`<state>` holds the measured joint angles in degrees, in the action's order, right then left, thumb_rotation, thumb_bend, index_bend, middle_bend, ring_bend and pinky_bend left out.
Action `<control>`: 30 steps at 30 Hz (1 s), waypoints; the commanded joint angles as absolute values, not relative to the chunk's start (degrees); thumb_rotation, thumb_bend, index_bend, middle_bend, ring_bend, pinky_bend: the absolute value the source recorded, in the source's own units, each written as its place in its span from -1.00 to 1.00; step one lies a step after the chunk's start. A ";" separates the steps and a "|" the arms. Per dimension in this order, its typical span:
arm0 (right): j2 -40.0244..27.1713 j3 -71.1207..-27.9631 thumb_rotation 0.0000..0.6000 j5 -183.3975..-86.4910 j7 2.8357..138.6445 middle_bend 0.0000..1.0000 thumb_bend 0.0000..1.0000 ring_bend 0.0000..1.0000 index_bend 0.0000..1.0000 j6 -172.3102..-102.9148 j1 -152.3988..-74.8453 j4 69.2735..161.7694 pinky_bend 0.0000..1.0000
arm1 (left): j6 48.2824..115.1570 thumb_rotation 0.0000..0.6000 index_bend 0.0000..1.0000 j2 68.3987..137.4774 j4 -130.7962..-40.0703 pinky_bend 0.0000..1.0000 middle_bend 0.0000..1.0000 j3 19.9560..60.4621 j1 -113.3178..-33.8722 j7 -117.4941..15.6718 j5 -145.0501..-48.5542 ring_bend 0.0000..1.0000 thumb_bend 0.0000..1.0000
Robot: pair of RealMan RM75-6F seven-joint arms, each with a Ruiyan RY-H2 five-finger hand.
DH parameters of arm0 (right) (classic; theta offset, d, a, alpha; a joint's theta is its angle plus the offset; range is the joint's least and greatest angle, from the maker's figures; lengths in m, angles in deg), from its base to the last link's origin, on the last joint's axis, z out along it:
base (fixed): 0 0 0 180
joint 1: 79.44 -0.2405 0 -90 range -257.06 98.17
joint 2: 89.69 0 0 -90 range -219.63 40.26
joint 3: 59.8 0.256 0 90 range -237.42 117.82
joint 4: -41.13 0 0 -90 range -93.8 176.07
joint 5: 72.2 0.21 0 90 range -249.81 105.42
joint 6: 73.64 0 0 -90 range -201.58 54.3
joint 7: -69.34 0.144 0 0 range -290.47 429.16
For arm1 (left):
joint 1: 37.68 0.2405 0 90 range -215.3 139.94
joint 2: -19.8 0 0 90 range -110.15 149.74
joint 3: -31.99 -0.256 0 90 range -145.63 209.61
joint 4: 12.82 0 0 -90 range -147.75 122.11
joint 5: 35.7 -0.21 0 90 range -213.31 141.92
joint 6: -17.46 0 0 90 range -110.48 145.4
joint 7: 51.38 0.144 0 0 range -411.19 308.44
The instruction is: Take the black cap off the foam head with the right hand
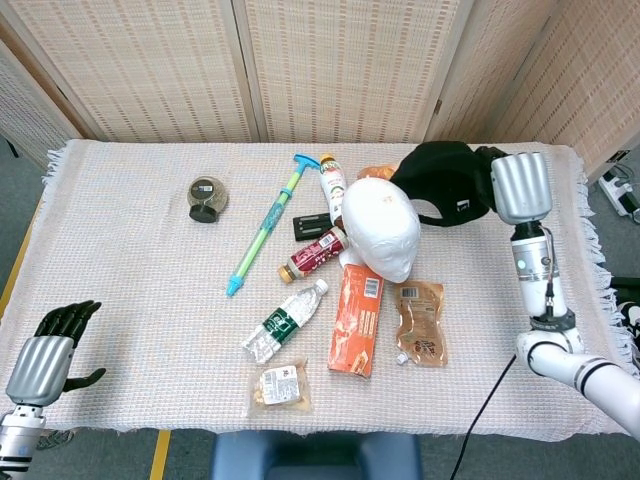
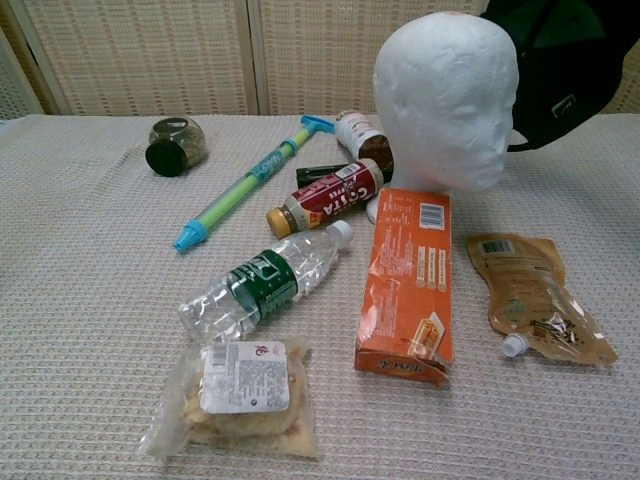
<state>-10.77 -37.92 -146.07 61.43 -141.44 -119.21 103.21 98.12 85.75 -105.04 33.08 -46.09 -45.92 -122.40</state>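
The white foam head (image 1: pixel 381 228) (image 2: pixel 447 95) stands bare at the table's middle. The black cap (image 1: pixel 441 183) (image 2: pixel 562 62) hangs in the air to its right and a little behind, clear of the head. My right hand (image 1: pixel 497 177) grips the cap at its right side; the fingers are mostly hidden in the fabric. The chest view shows only the cap at the upper right corner, not the hand itself. My left hand (image 1: pixel 45 352) hovers off the table's near left corner with fingers apart and nothing in it.
Around the foam head lie a coffee bottle (image 1: pixel 315 253), an orange box (image 1: pixel 357 318), a brown pouch (image 1: pixel 420 322), a water bottle (image 1: pixel 284 320), a snack bag (image 1: pixel 279 386), a green-blue water pump (image 1: pixel 265 224) and a dark jar (image 1: pixel 207 198). Folding screens stand behind the table.
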 commanded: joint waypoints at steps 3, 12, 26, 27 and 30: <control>-16.61 -41.66 1.00 -147.36 61.59 0.31 0.35 0.91 0.54 -142.63 -114.24 109.22 1.00 | 98.20 1.00 -0.73 85.86 -105.23 -0.68 -0.71 33.02 -46.21 -45.94 -122.71 -0.73 -0.88; -20.31 -46.93 1.00 -150.08 63.76 0.31 0.35 0.91 0.54 -145.36 -108.30 115.30 1.00 | 99.20 1.00 -0.73 85.64 -105.91 -0.68 -0.71 32.68 -45.95 -45.91 -123.75 -0.73 -0.88; -10.74 -52.11 1.00 -152.23 64.57 0.30 0.34 0.80 0.42 -140.69 -108.57 105.24 1.00 | 99.95 1.00 -0.73 85.20 -105.92 -0.68 -0.71 32.24 -45.13 -46.33 -123.55 -0.73 -0.88; -10.11 -52.40 1.00 -152.26 64.42 0.27 0.31 0.75 0.36 -140.36 -108.56 104.53 1.00 | 99.98 1.00 -0.73 85.18 -105.89 -0.68 -0.71 32.21 -45.07 -46.38 -123.54 -0.73 -0.88; -8.55 -53.32 1.00 -152.12 63.77 0.10 0.00 0.48 0.04 -139.19 -108.34 103.05 1.00 | 100.01 1.00 -0.73 85.18 -105.79 -0.68 -0.71 32.11 -44.98 -46.53 -123.57 -0.73 -0.88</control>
<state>-9.07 -52.87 -152.14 64.11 -139.66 -108.40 103.52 100.00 85.18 -105.78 32.12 -44.98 -46.54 -123.57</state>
